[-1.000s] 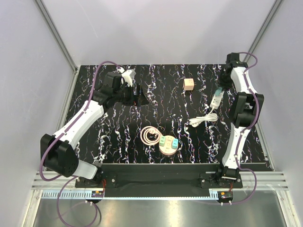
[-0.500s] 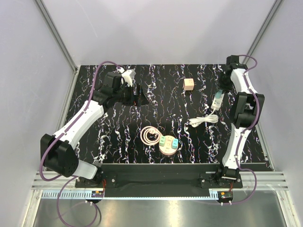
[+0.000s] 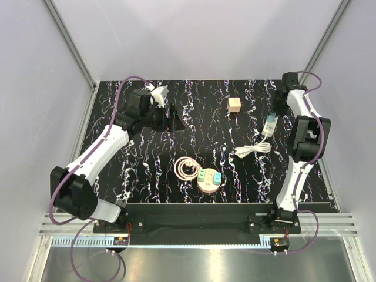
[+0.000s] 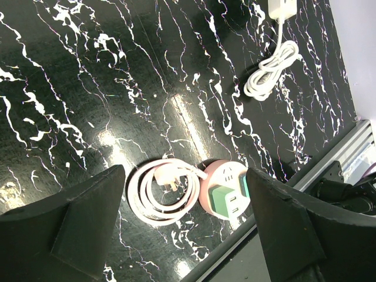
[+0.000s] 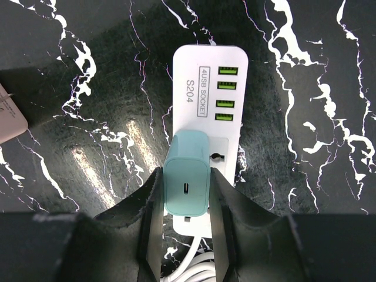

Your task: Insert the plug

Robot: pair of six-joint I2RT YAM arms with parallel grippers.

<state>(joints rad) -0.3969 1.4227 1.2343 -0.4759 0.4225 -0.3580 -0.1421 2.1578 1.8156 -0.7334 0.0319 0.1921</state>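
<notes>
My right gripper (image 5: 187,189) is shut on a teal charger plug (image 5: 188,167). The plug stands on the socket face of a white power strip (image 5: 211,88) with green USB ports. How deep its pins sit is hidden. In the top view the right gripper (image 3: 275,115) is over the strip (image 3: 269,125) at the right of the table. The strip's white coiled cable (image 3: 254,149) lies in front of it. My left gripper (image 3: 174,118) is wide open and empty at the back left, held above the table. In its wrist view the left gripper (image 4: 185,171) frames the table below.
A round pink socket hub (image 3: 209,180) with green plugs sits front centre, with its pink coiled cord (image 3: 187,169) beside it. Both show in the left wrist view, hub (image 4: 226,188) and cord (image 4: 164,191). A pink cube (image 3: 234,104) lies at the back.
My right wrist has shifted slightly downward, still on the teal plug at the strip. The left arm has not moved.
</notes>
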